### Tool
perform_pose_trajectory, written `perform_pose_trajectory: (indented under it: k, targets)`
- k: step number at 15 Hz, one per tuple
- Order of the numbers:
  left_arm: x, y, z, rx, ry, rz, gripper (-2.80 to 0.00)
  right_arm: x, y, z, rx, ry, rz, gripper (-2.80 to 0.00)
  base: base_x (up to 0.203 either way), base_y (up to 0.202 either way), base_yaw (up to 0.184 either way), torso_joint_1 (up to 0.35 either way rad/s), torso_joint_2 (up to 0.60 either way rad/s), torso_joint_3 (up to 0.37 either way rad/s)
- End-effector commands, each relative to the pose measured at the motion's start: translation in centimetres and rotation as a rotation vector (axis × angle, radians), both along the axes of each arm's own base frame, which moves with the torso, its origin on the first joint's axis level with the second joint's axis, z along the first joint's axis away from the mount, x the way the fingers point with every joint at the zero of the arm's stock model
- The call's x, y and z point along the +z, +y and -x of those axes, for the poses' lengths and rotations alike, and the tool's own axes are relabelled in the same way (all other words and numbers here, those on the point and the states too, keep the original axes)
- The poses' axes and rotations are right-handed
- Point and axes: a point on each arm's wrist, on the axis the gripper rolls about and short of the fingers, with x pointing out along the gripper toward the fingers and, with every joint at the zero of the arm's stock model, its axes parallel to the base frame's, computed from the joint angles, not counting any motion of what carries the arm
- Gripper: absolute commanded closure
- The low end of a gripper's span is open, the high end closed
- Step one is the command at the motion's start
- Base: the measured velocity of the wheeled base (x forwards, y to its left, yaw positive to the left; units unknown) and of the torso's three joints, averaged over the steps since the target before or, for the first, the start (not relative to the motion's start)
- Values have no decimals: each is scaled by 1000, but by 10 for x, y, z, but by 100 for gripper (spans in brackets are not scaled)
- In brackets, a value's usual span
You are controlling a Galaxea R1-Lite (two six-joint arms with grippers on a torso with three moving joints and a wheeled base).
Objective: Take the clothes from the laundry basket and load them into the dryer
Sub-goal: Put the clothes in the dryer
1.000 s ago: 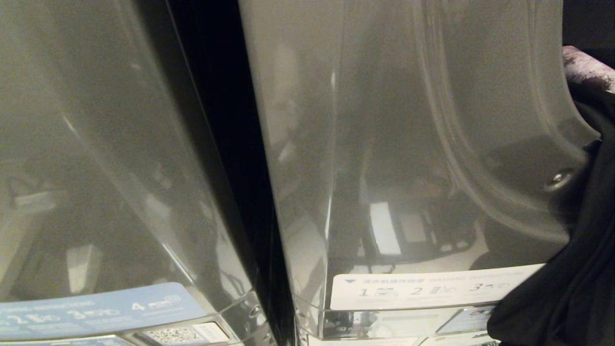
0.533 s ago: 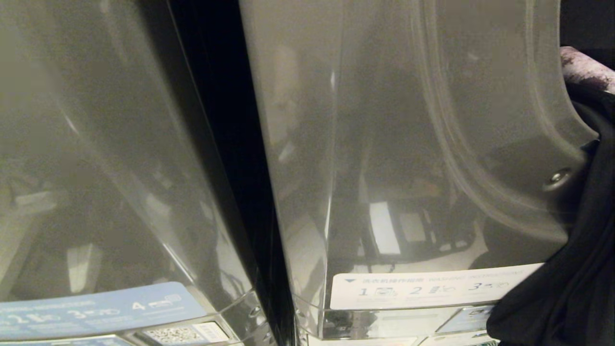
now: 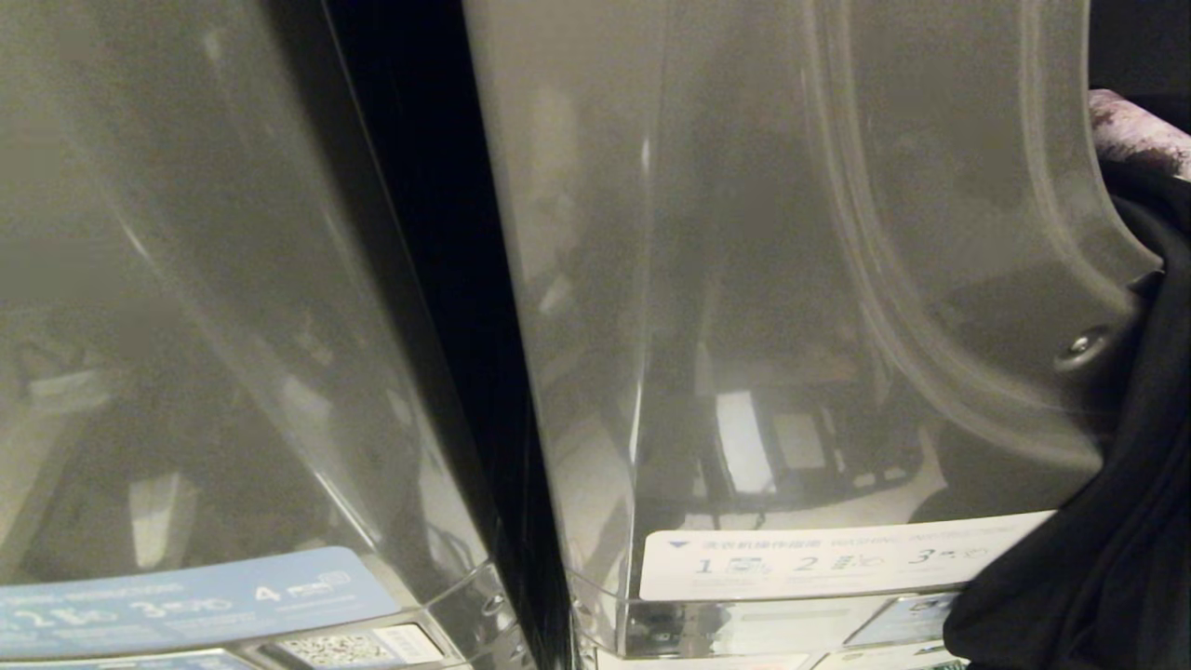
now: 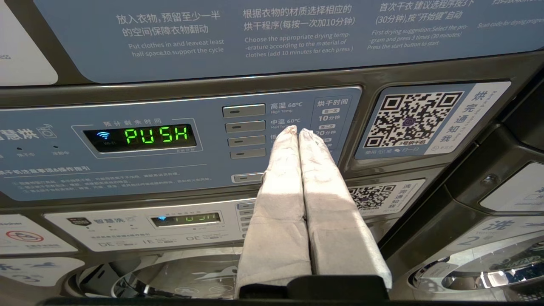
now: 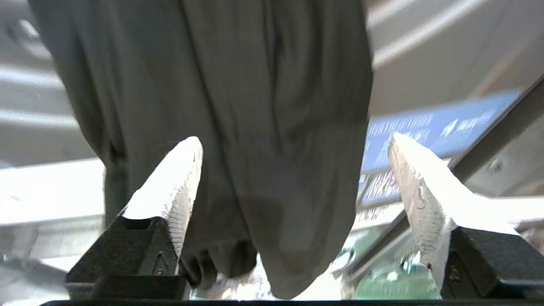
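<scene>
My right claw gapes wide; the dark grey garment, apparently released, hangs at the dryer's grey rim. Next: push it inside.

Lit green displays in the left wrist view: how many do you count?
2. The large green "PUSH" display sits on the blue upper control panel; a smaller, dimmer green display sits on the white lower panel beneath it. Others may lie outside the frame.

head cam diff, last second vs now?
Almost nothing. The dark garment hanging from the dryer opening shifted only slightly along its edge. Neither gripper enters the head view. Machine fronts, instruction sticker and purple cloth are unchanged.
</scene>
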Motion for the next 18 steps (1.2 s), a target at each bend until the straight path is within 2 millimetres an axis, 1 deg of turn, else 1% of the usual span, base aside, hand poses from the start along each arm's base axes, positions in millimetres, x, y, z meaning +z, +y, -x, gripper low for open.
perform_pose_trajectory:
  k: [1, 5, 8, 10, 11, 16, 18]
  targets:
    - [0, 0, 0, 1, -1, 0, 0, -10, 0, -9, 0, 52, -8, -280, 0, 0, 0, 0, 0, 0]
    - [0, 0, 0, 1, -1, 0, 0, -19, -1, -41, 6, 52, -23, -280, 0, 0, 0, 0, 0, 0]
    - [0, 0, 0, 1, -1, 0, 0, -21, 0, -66, 33, 65, -23, -280, 0, 0, 0, 0, 0, 0]
    - [0, 0, 0, 1, -1, 0, 0, -21, 2, -77, 52, 60, -20, -280, 0, 0, 0, 0, 0, 0]
    - [0, 0, 0, 1, -1, 0, 0, -21, 2, -78, 54, 59, -19, 0, 0, 0, 0, 0, 0, 0]
    - [0, 0, 0, 1, -1, 0, 0, -19, 2, -78, 54, 52, -21, 0, 0, 0, 0, 0, 0, 0]
    - [0, 0, 0, 1, -1, 0, 0, -9, 2, -77, 53, 19, -21, 0, 0, 0, 0, 0, 0, 0]
